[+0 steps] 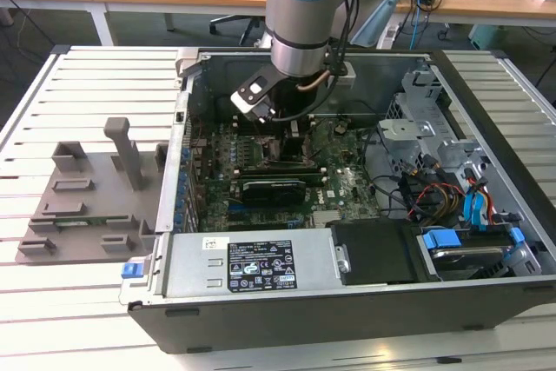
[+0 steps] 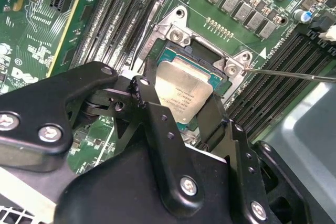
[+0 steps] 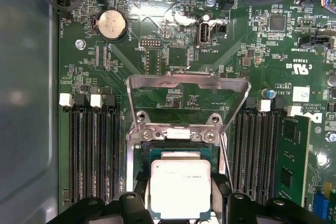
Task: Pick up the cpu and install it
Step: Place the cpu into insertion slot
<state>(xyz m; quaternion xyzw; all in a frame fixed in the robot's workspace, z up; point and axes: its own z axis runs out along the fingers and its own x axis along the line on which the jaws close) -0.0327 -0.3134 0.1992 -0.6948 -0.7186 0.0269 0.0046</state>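
Gripping fingers (image 2: 152, 114): black pair, closed onto two opposite edges of cpu, one on each side, spread no wider than the chip.
Cpu (image 2: 184, 90): silvery square with pale rim, held between the fingers directly over socket, within its outline; sitting slightly skewed to socket in second wrist view; seated or just above, cannot tell.
Socket (image 3: 176, 154): dark recess with green edge, peeking out around cpu on the side away from the fingers.
Load plate (image 3: 186, 81): bare metal frame, swung open, hinged at socket edge by two screws, lying out over the board away from socket.
Lever (image 2: 294, 73): thin metal rod, running out from a socket corner, free of the plate.
Memory slots (image 3: 94, 150): black rows flanking socket on both sides.
Motherboard (image 3: 173, 51): green, carrying socket near its middle.
Arm (image 1: 304, 23): reaching down into computer case (image 1: 486, 84), straight above socket.
Grey tray (image 1: 87, 206): outside the case, well apart from socket, flat on slatted worktop (image 1: 35, 110), upright post on it.
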